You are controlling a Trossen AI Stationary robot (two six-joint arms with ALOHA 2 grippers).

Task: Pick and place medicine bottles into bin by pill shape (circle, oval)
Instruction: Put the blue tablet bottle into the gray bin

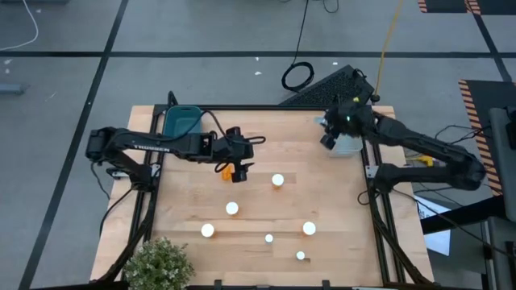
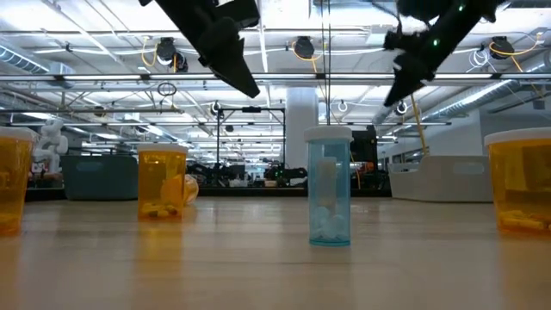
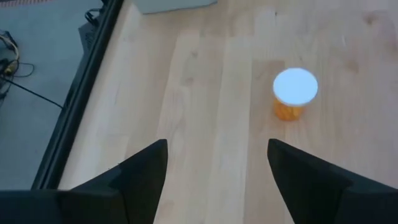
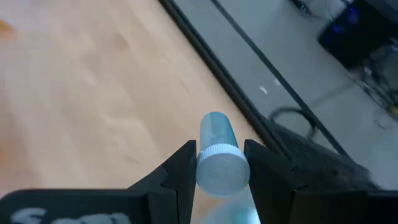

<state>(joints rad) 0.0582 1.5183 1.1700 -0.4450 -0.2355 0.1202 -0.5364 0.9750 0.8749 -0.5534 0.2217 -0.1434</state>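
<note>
Held bottle: we see a pale blue bottle (image 4: 216,155) with a white ribbed cap clamped between the two fingers of the right gripper (image 4: 217,163); the cap points toward the wrist camera, the body points away, so the bottle lies tilted and is lifted off the wood.
Right arm pose: in the high view the right gripper (image 1: 330,137) hangs over the far right corner of the table (image 1: 322,201), beside a whitish bin (image 1: 348,145); the arm reaches in from the right side with the elbow bent.
Left gripper: the left gripper (image 3: 214,165) has its fingers spread apart and holds nothing; bare wood shows between them.
Nearest bottle to the left gripper: an orange bottle (image 3: 293,94) with a round white cap stands upright ahead of the fingers, apart from them, not touched.
Left arm pose: in the high view the left gripper (image 1: 239,159) is above the middle of the table's far half; the arm stretches across from the left, past a teal bin (image 1: 182,121) at the far left corner.
Bottles on the table: near the low camera a pale blue bottle (image 2: 329,187) stands upright with whitish pills at its bottom; an orange bottle (image 2: 162,181) stands farther back to the left; in the high view we count six white caps spread over the near half.
</note>
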